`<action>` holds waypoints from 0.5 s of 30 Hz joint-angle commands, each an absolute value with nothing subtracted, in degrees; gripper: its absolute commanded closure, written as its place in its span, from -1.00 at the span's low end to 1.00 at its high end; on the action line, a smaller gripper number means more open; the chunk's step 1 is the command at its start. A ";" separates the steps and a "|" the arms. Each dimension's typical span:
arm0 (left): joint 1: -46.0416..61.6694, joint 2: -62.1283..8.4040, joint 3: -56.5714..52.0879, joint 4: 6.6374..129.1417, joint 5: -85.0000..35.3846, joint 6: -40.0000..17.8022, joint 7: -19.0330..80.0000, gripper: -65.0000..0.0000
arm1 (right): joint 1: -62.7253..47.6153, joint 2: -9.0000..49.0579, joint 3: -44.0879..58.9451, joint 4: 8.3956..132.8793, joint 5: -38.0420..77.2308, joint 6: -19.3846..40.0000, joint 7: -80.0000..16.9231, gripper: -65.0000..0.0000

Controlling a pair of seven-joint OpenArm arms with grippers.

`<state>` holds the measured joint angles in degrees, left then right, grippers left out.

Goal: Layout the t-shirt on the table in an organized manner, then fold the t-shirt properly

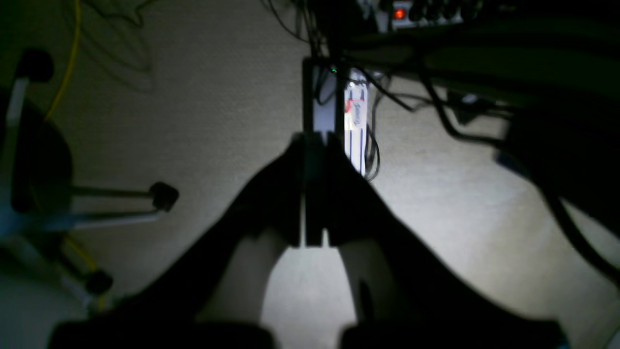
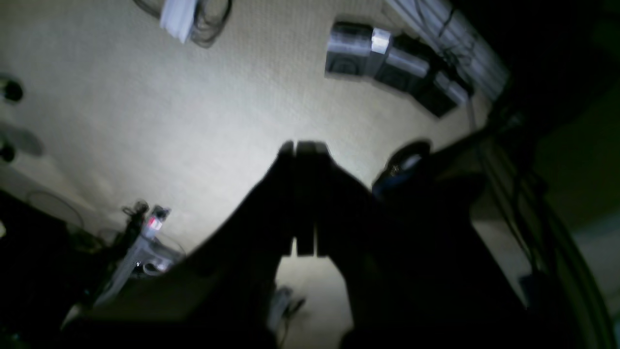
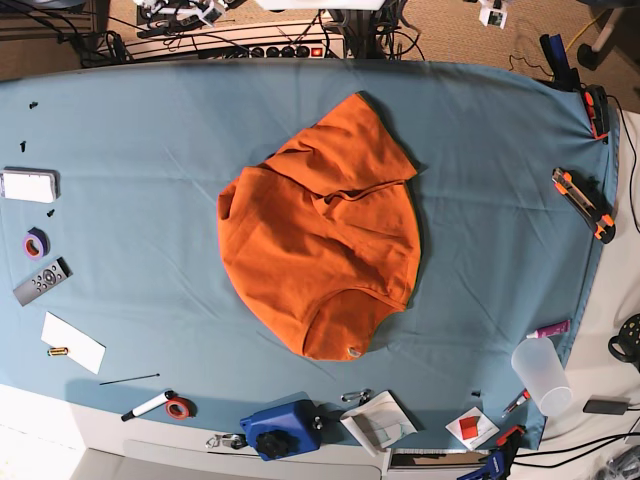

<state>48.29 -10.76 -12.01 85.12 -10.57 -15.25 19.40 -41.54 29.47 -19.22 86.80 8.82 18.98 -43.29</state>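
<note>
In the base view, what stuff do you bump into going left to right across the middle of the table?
White box → purple tape roll → grey remote → orange t-shirt → orange-and-black clamp.

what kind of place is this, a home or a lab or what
Most likely a robotics lab or workshop. The crumpled bright orange cotton t-shirt lies on a wide teal-cloth-covered table ringed with tools: orange-and-black clamps, tape rolls, a grey remote, plus a power strip and cables.
</note>
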 commanded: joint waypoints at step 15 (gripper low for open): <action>62.35 -11.27 -28.86 129.78 -19.86 -15.27 42.00 1.00 | -55.70 30.13 5.98 125.29 25.54 22.06 -50.57 1.00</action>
